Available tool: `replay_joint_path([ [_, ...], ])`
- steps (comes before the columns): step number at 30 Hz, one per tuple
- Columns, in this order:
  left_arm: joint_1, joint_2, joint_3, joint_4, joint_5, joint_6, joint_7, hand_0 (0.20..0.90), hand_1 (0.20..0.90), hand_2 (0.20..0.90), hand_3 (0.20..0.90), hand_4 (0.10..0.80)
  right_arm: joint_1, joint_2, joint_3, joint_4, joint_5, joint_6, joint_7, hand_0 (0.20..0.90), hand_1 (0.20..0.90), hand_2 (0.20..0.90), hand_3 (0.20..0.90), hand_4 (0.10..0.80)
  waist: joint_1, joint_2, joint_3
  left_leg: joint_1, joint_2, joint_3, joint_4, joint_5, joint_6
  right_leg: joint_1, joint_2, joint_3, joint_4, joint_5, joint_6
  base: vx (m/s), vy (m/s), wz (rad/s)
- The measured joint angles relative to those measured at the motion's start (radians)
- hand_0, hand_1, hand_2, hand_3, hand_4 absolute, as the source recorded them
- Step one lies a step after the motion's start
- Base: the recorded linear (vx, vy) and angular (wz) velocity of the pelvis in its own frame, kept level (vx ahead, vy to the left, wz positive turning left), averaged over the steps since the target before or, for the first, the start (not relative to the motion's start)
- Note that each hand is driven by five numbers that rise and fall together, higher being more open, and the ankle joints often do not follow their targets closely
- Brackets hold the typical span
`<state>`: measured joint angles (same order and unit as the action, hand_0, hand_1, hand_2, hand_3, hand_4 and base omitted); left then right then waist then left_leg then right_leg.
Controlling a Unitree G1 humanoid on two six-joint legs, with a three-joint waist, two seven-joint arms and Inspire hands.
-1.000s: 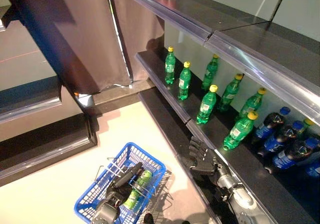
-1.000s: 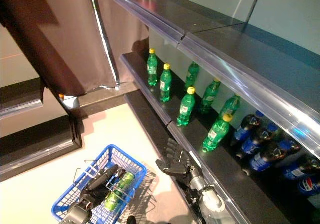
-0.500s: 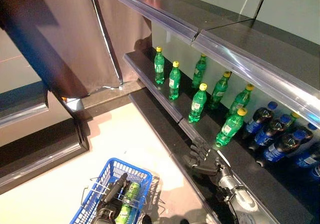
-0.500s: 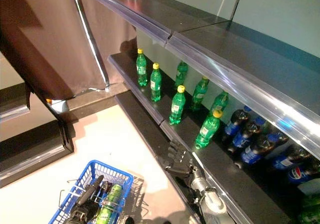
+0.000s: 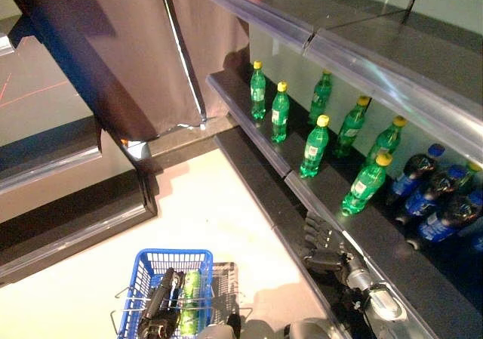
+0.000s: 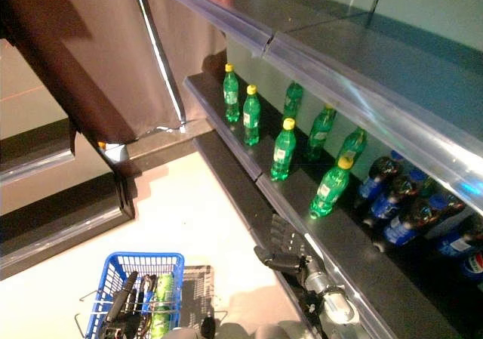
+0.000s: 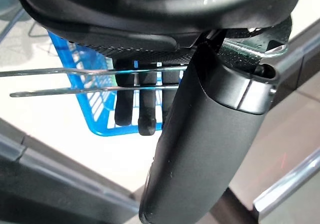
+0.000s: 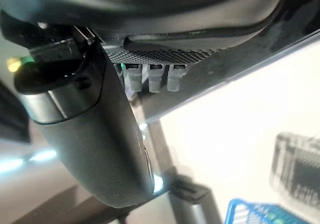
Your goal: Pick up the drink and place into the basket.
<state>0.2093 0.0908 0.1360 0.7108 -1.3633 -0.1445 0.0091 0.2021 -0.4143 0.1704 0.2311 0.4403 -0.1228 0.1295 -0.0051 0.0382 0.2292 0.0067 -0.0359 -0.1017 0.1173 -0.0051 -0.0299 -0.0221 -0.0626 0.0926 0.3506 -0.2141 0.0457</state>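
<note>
left eye view: a blue basket (image 5: 198,260) hangs by its wire handles from the left hand, above the pale floor (image 5: 204,203) near the foot of the dark shelf (image 5: 249,124). inside it lies a green drink (image 5: 189,312) with a label round its middle, a slim bottle lying flat on its side. its long axis runs from the basket's near end toward its far wall; which end carries the cap cannot be told. the left hand (image 5: 160,309) holds the handles above the basket, its dark fingers stretched out along the bottle's length, not curled round it. the right hand (image 5: 321,242) hangs by the front edge of the lower shelf, its fingers straight and spread, holding nothing. on the shelf stand green bottles (image 5: 313,147) with yellow caps and, further right, dark bottles (image 5: 412,177) with blue caps.

right eye view: the same layout; the drink (image 6: 161,305) lies in the basket (image 6: 143,259) with the left hand (image 6: 124,303) above it on the handles, and the right hand (image 6: 283,245) is apart from everything.

left wrist view: straight fingers (image 7: 145,109) reach past the wire handles (image 7: 75,82) toward the blue mesh wall.

right wrist view: the fingers (image 8: 152,77) are short, straight and empty, over the edge of the dark lower shelf.
</note>
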Motion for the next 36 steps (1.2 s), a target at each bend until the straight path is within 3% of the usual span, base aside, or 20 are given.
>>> replay_joint_path([
  [4,-0.005,-0.003,0.006,0.005,-0.004,0.0,0.0,0.3,0.3,0.3,0.2,0.1,0.006,0.0,-0.013,0.002,-0.009,0.0,-0.027,0.9,0.9,0.9,0.9,0.8,0.0,0.006,0.006,-0.01,-0.007,0.013,0.005,0.003,0.008,-0.002,-0.027,-0.009,-0.006,0.002,-0.001,0.145,0.551,0.1],
  [6,-0.012,-0.006,0.005,0.015,-0.011,0.0,-0.001,0.3,0.3,0.3,0.2,0.1,0.01,0.003,-0.038,0.008,-0.011,0.0,-0.043,0.9,0.9,0.9,0.9,0.8,-0.017,0.003,0.007,-0.01,-0.013,0.022,0.007,0.004,0.012,-0.002,-0.049,-0.027,0.002,-0.009,0.016,0.17,0.527,0.26],
  [7,-0.011,-0.007,0.009,0.021,-0.027,-0.001,-0.001,0.3,0.3,0.3,0.2,0.1,0.009,0.007,-0.06,0.012,-0.012,0.0,-0.049,0.9,0.9,0.9,0.9,0.8,-0.022,0.0,0.007,-0.009,-0.027,0.031,-0.002,0.009,0.03,-0.001,-0.064,-0.027,0.004,-0.016,0.029,0.153,0.467,0.18],
  [10,-0.008,-0.007,0.035,0.027,-0.037,-0.001,-0.002,0.3,0.3,0.3,0.2,0.1,0.014,0.02,-0.099,0.013,-0.012,-0.001,-0.051,0.9,0.9,0.9,0.9,0.8,-0.025,-0.015,0.007,-0.005,-0.051,0.04,-0.014,0.017,0.045,0.0,-0.092,-0.025,-0.007,-0.014,0.05,0.152,0.419,0.02],
  [11,-0.007,-0.006,0.044,0.029,-0.041,-0.001,-0.002,0.3,0.3,0.3,0.2,0.1,0.016,0.026,-0.107,0.013,-0.014,-0.001,-0.055,0.9,0.9,0.9,0.9,0.8,-0.026,-0.024,0.005,-0.002,-0.061,0.04,-0.032,0.025,0.055,0.002,-0.105,-0.029,-0.006,-0.008,0.068,0.153,0.369,0.05],
  [15,-0.019,0.003,0.046,0.044,-0.041,0.003,-0.002,0.3,0.3,0.3,0.2,0.1,0.009,0.055,-0.106,0.014,-0.024,-0.003,-0.085,0.9,0.9,0.9,0.9,0.8,-0.022,-0.04,0.007,0.019,-0.076,0.037,-0.046,0.016,0.078,-0.003,-0.117,-0.034,0.044,-0.003,0.066,0.129,0.261,0.06],
  [18,-0.021,0.016,0.046,0.05,-0.04,0.012,-0.002,0.3,0.3,0.3,0.2,0.1,0.005,0.067,-0.102,0.016,-0.028,-0.009,-0.101,0.9,0.9,0.9,0.9,0.8,-0.012,-0.044,0.007,0.043,-0.074,0.039,-0.058,0.011,0.08,-0.018,-0.114,-0.037,0.104,0.013,0.04,0.165,0.193,-0.03],
  [21,-0.02,0.04,0.045,0.05,-0.04,0.012,-0.019,0.3,0.3,0.3,0.2,0.1,0.009,0.073,-0.102,0.02,-0.028,-0.012,-0.113,0.9,0.9,0.9,0.9,0.8,0.004,-0.064,-0.01,0.032,-0.072,0.042,-0.072,0.019,0.084,-0.027,-0.112,-0.065,0.035,0.012,0.029,0.206,0.069,-0.1],
  [22,-0.021,0.059,0.048,0.049,-0.04,0.012,-0.025,0.3,0.3,0.3,0.2,0.1,0.002,0.085,-0.102,0.031,-0.028,-0.012,-0.113,0.9,0.9,0.9,0.9,0.8,0.006,-0.09,-0.026,0.014,-0.07,0.046,-0.079,0.028,0.077,-0.023,-0.106,-0.093,-0.043,0.021,0.07,0.221,0.027,-0.11],
  [25,-0.031,0.07,0.048,0.049,-0.03,0.011,-0.025,0.3,0.3,0.3,0.2,0.1,-0.001,0.087,-0.102,0.037,-0.027,-0.013,-0.116,0.9,0.9,0.9,0.9,0.8,0.0,-0.1,-0.028,0.023,-0.04,0.032,-0.116,0.052,0.068,-0.008,-0.078,-0.115,-0.072,0.064,0.068,0.259,0.008,-0.01],
  [26,-0.04,0.073,0.047,0.049,-0.029,0.011,-0.024,0.3,0.3,0.3,0.2,0.1,-0.01,0.084,-0.101,0.042,-0.027,-0.014,-0.116,0.9,0.9,0.9,0.9,0.8,0.0,-0.093,-0.012,0.049,-0.036,-0.003,-0.141,0.061,0.071,-0.062,-0.065,-0.111,0.021,0.025,0.094,0.321,-0.012,-0.18],
  [27,-0.05,0.078,0.044,0.049,-0.029,0.011,-0.023,0.3,0.3,0.3,0.2,0.1,-0.016,0.086,-0.098,0.049,-0.027,-0.014,-0.115,0.9,0.9,0.9,0.9,0.8,-0.001,-0.079,-0.003,0.057,-0.016,-0.031,-0.139,0.056,0.066,-0.124,-0.017,-0.106,0.078,-0.028,0.111,0.247,-0.019,-0.07],
  [28,-0.06,0.082,0.044,0.047,-0.027,0.011,-0.024,0.3,0.3,0.3,0.2,0.1,-0.015,0.086,-0.094,0.047,-0.027,-0.014,-0.113,0.9,0.9,0.9,0.9,0.8,-0.014,-0.069,0.003,0.057,0.006,-0.046,-0.13,0.049,0.055,-0.156,0.033,-0.097,0.039,-0.006,0.096,0.372,-0.06,0.26],
  [29,-0.069,0.093,0.041,0.041,-0.021,0.009,-0.024,0.3,0.3,0.3,0.2,0.1,-0.006,0.088,-0.093,0.046,-0.027,-0.016,-0.113,0.9,0.9,0.9,0.9,0.8,-0.033,-0.09,-0.002,0.055,0.0,-0.061,-0.137,0.044,0.047,-0.186,0.06,-0.105,-0.04,0.049,0.102,0.257,-0.049,0.38],
  [30,-0.072,0.095,0.04,0.04,-0.017,0.01,-0.024,0.3,0.3,0.3,0.2,0.1,-0.001,0.089,-0.095,0.046,-0.027,-0.017,-0.112,0.9,0.9,0.9,0.9,0.8,-0.032,-0.104,-0.005,0.061,-0.007,-0.062,-0.142,0.037,0.037,-0.194,0.06,-0.119,-0.064,0.058,0.112,0.297,-0.06,0.34],
  [31,-0.07,0.091,0.037,0.04,-0.012,0.009,-0.023,0.3,0.3,0.3,0.2,0.1,0.015,0.095,-0.101,0.048,-0.027,-0.019,-0.112,0.9,0.9,0.9,0.9,0.8,-0.033,-0.124,-0.013,0.083,-0.023,-0.068,-0.161,0.034,0.033,-0.197,0.047,-0.123,-0.072,0.109,0.081,0.207,-0.039,0.22],
  [32,-0.069,0.081,0.035,0.039,-0.004,0.009,-0.023,0.3,0.3,0.3,0.2,0.1,0.026,0.099,-0.107,0.053,-0.026,-0.021,-0.112,0.9,0.9,0.9,0.9,0.8,-0.039,-0.137,-0.021,0.099,-0.04,-0.072,-0.141,0.022,0.03,-0.197,0.034,-0.143,-0.078,0.138,0.073,0.344,-0.059,-0.04],
  [33,-0.06,0.061,0.033,0.034,0.0,0.01,-0.023,0.3,0.3,0.3,0.2,0.1,0.028,0.095,-0.108,0.057,-0.026,-0.023,-0.11,0.9,0.9,0.9,0.9,0.8,-0.032,-0.128,-0.016,0.086,-0.082,-0.045,-0.002,-0.081,0.048,-0.197,0.036,-0.143,-0.06,0.151,0.068,0.342,-0.056,-0.17],
  [35,-0.055,0.046,0.037,0.034,0.003,0.01,-0.022,0.3,0.3,0.3,0.2,0.1,0.033,0.098,-0.103,0.057,-0.026,-0.029,-0.108,0.9,0.9,0.9,0.9,0.8,-0.027,-0.108,-0.01,0.108,-0.088,-0.062,0.002,-0.128,0.086,-0.187,0.05,-0.164,-0.059,0.163,0.051,0.3,-0.065,-0.29],
  [36,-0.055,0.044,0.038,0.034,0.005,0.013,-0.022,0.3,0.3,0.3,0.2,0.1,0.047,0.098,-0.093,0.056,-0.026,-0.03,-0.101,0.9,0.9,0.9,0.9,0.8,-0.032,-0.111,-0.011,0.119,-0.083,-0.071,-0.009,-0.128,0.084,-0.181,0.047,-0.185,-0.059,0.171,0.044,0.339,-0.099,-0.01],
])
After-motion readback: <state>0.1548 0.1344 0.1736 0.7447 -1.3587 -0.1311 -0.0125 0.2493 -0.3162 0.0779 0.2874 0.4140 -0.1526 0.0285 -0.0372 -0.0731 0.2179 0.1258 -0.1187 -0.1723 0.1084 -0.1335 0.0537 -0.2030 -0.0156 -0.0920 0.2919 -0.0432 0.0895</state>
